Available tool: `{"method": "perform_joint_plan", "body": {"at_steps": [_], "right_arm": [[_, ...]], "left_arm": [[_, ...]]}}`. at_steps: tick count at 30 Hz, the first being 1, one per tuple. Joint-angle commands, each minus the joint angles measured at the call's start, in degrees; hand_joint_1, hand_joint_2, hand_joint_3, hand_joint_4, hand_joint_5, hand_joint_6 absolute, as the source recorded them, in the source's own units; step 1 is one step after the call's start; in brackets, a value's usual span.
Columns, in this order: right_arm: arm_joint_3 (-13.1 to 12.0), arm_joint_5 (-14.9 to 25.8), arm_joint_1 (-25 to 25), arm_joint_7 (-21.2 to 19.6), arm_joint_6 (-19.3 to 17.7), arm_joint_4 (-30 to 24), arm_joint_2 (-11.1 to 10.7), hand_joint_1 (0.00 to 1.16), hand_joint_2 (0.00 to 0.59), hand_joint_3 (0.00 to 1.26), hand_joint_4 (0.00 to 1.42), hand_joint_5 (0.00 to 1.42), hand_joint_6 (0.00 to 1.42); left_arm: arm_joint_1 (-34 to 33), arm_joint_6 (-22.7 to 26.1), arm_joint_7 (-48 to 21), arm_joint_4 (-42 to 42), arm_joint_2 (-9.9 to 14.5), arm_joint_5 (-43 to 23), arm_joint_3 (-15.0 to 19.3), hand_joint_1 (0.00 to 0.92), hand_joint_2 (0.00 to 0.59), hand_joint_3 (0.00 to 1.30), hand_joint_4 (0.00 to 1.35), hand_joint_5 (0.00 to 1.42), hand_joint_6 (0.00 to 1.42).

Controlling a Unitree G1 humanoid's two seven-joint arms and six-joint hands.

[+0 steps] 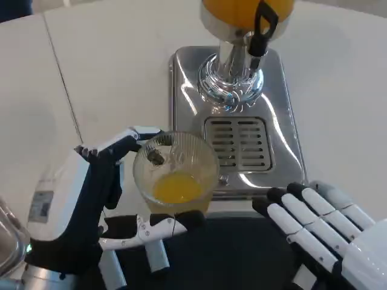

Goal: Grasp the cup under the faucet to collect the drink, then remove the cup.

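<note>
A clear ribbed cup [175, 172] with orange drink in its bottom is held in the air at the front left edge of the silver dispenser base [284, 130]. My left hand [103, 199] grips it, fingers wrapped round the far side and thumb under the near side. The faucet with its black lever [261, 30] hangs from the orange juice tank [242, 11] at the top, well beyond the cup. The drip grate [239, 144] lies just right of the cup. My right hand [326, 229] lies at the lower right, fingers straight and apart, holding nothing.
The white table [109, 72] spreads around the dispenser, with a seam running down its left part. A silver object [9, 241] shows at the lower left edge. A dark area [230, 254] lies below the cup between my hands.
</note>
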Motion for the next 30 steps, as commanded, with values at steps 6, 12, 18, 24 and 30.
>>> {"method": "perform_joint_plan", "body": {"at_steps": [6, 12, 18, 24, 30], "right_arm": [[-1.3, 0.0, 1.2, -1.3, -1.8, 0.1, 0.7, 0.0, 0.553, 0.0, 0.0, 0.0, 0.0], [-1.2, 0.2, 0.6, -1.0, -1.9, 0.2, 0.8, 0.0, 0.553, 0.0, 0.0, 0.0, 0.0], [-1.4, 0.6, 0.7, -0.9, -2.1, 0.5, 0.6, 0.0, 0.553, 0.0, 0.0, 0.0, 0.0], [-0.9, 0.5, 0.7, -1.0, -2.0, 0.4, 1.2, 0.0, 0.559, 0.0, 0.0, 0.0, 0.0], [-1.0, 0.8, 0.8, -0.9, -1.8, 0.4, 1.4, 0.0, 0.562, 0.0, 0.0, 0.0, 0.0]], "left_arm": [[3.3, -2.9, -1.0, -3.9, -1.4, -1.5, 0.3, 0.712, 0.036, 1.13, 1.16, 1.37, 1.42], [4.3, -3.0, -1.2, -5.0, -2.2, -1.1, 0.4, 0.712, 0.036, 1.13, 1.17, 1.37, 1.42], [4.4, -3.0, -1.0, -5.2, -2.6, -0.7, 0.7, 0.712, 0.036, 1.13, 1.17, 1.37, 1.42], [4.3, -3.1, -1.6, -5.2, -3.0, -0.7, 0.3, 0.712, 0.036, 1.13, 1.16, 1.37, 1.42], [4.2, -3.3, -1.9, -5.1, -3.1, -0.6, 0.2, 0.712, 0.036, 1.13, 1.16, 1.37, 1.42]]}}
